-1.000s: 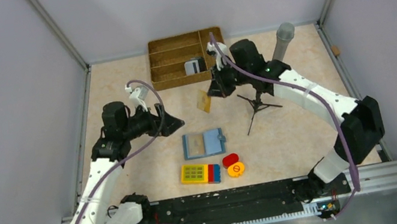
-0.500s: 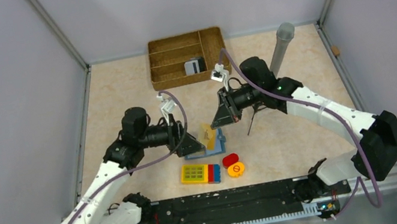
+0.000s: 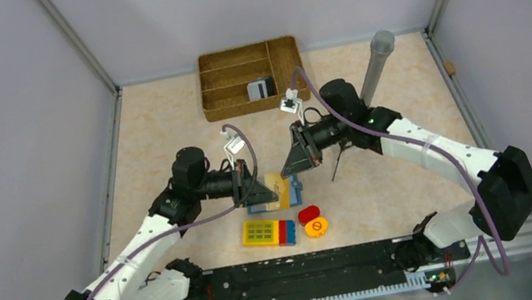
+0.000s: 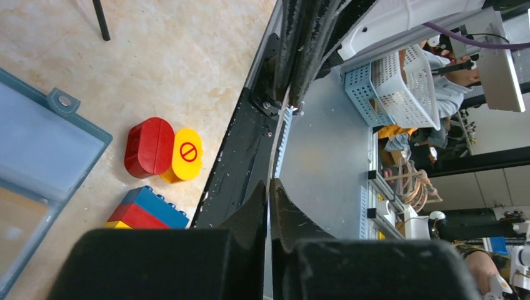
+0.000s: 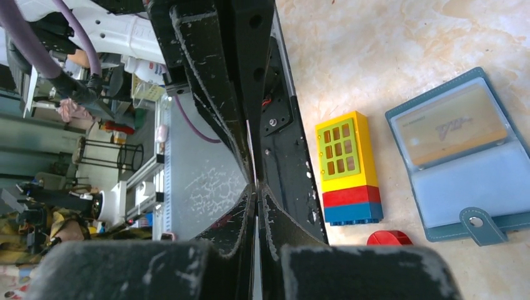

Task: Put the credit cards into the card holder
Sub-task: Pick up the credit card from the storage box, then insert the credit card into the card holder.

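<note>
A tan-yellow credit card (image 3: 276,185) is held roughly flat, well above the open teal card holder (image 3: 296,190). My right gripper (image 3: 292,168) is shut on the card from the upper right, and my left gripper (image 3: 269,193) is shut on it from the left. Through the right wrist camera the card shows as a thin pale edge (image 5: 250,144) running out of the closed right gripper (image 5: 256,187) towards the left gripper's black fingers. The card holder (image 5: 462,175) lies open with another tan card (image 5: 450,125) in one pocket. The left gripper (image 4: 269,184) has its jaws pressed together beside the card holder (image 4: 44,144).
A yellow keypad block (image 3: 268,232) with a red and blue end and two round red and yellow pieces (image 3: 311,221) lie in front of the holder. A wicker divided tray (image 3: 246,49) sits at the back. A grey cylinder (image 3: 377,54) stands on the right.
The right gripper brought the card from near the tray down over the holder. The left gripper swung right to the card and shut from wide open.
</note>
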